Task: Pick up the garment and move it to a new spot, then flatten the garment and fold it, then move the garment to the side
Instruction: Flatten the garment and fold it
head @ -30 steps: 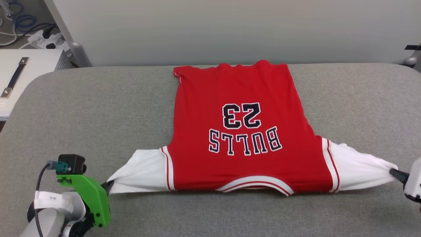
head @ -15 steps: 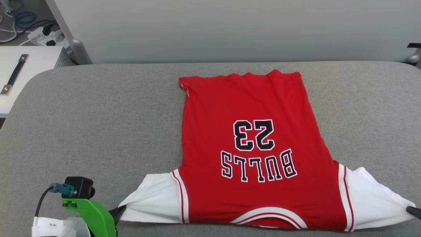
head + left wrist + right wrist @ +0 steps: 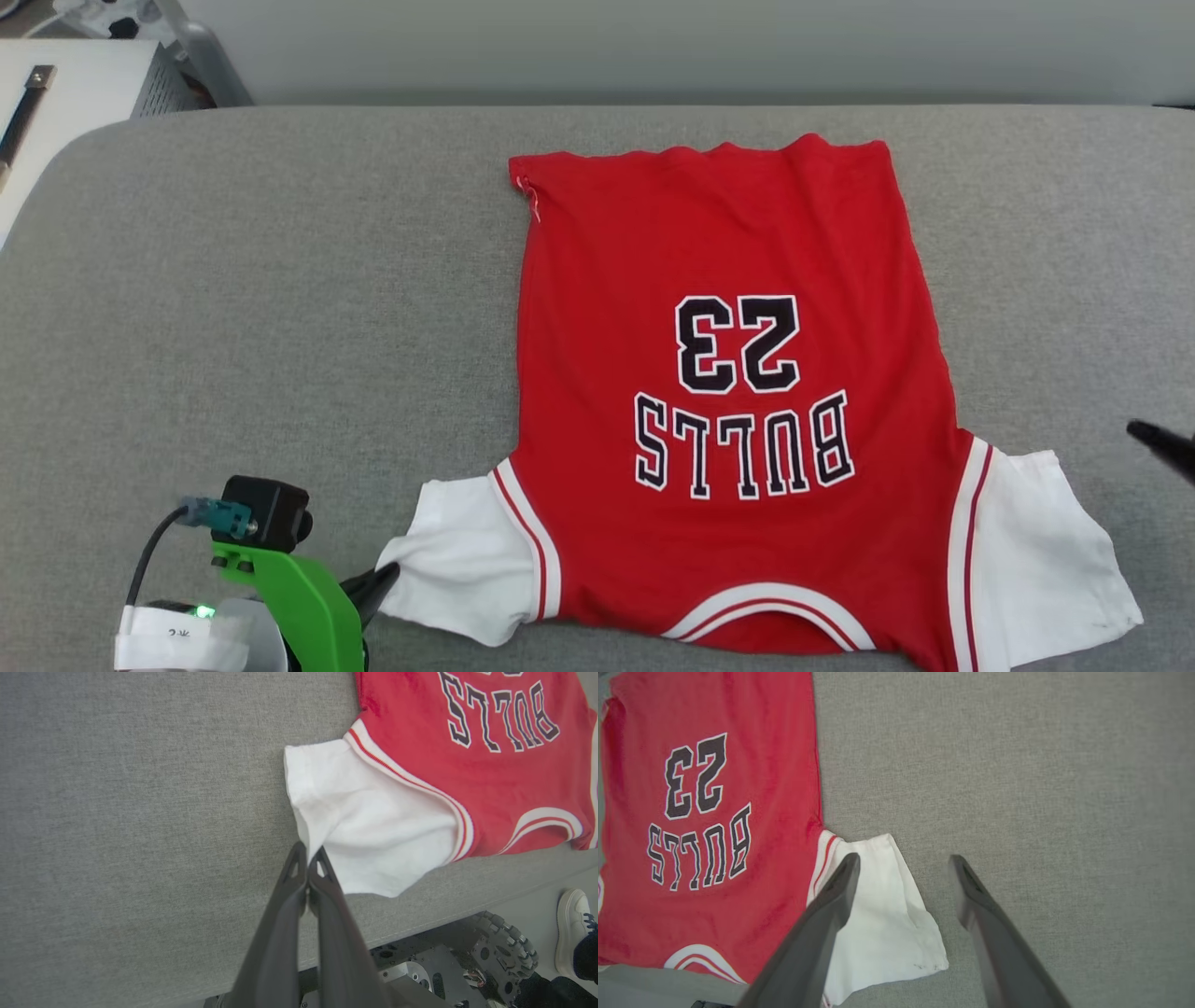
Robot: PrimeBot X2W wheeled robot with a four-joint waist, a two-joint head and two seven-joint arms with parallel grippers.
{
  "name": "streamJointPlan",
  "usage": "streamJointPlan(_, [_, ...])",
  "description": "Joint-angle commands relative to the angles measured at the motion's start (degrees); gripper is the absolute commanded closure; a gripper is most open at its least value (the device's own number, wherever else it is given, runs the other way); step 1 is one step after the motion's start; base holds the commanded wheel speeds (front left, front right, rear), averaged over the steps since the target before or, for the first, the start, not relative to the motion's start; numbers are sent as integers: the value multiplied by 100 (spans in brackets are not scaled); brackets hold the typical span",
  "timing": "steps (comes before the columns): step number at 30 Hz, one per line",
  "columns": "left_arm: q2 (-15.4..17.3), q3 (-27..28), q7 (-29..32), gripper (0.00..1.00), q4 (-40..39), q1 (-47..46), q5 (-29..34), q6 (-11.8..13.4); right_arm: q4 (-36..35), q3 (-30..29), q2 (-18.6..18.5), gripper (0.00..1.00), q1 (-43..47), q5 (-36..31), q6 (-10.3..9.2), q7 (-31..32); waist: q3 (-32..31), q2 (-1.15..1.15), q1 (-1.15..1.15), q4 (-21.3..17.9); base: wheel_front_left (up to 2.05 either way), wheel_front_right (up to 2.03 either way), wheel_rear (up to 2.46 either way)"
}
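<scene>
The garment (image 3: 719,233), a red T-shirt with white sleeves and "BULLS 23" print, lies flat on the grey table (image 3: 261,308), collar toward the near edge. My left gripper (image 3: 385,581) is at the lower left, shut on the hem of the left white sleeve (image 3: 369,816); in the left wrist view its tips (image 3: 307,851) meet at that hem. My right gripper (image 3: 903,858) is open and hovers over the outer edge of the slack right sleeve (image 3: 887,933), holding nothing. One of its dark fingertips (image 3: 1156,441) shows at the right edge, apart from the sleeve (image 3: 1036,551).
A white cabinet (image 3: 65,89) stands beyond the table's far left corner, and a pale wall runs behind. Below the table's near edge are my wheeled base (image 3: 507,954) and a person's white shoe (image 3: 572,931). Bare grey table extends left and right of the garment.
The head camera has tilted down. My right gripper has opened and let go of the right sleeve, which now lies slack. The left sleeve is less taut.
</scene>
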Motion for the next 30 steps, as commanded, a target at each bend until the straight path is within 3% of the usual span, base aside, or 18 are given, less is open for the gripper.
streamJointPlan(1, [84, -23, 54, 100, -108, -43, 103, 37, -95, 51, 27, 0, -301, -46, -5, 112, 394, 0, 0, 177, 0, 0, 0])
streamJointPlan(8, [119, -180, 231, 100, -667, -250, 300, 92, 83, 329, 26, 0, -1889, -346, -5, 778, 1134, 0, 0, 585, 0, 0, 0])
streamJointPlan(15, [-2, -356, 222, 100, -954, -597, 492, 14, 1093, 407, 14, 0, -3648, -1063, -5, 1234, 1834, 0, 0, 1097, 0, 0, 0])
streamJointPlan(23, [-249, -549, 43, 100, -926, -946, 619, -165, 2224, 432, -92, 0, -4919, -1943, -5, 1040, 2348, 0, 0, 1539, 0, 0, 0])
streamJointPlan(30, [-441, -616, -172, 100, -800, -1155, 658, -281, 2987, 527, -127, 0, -5402, -2351, -5, 673, 2561, 0, 0, 1717, 0, 0, 0])
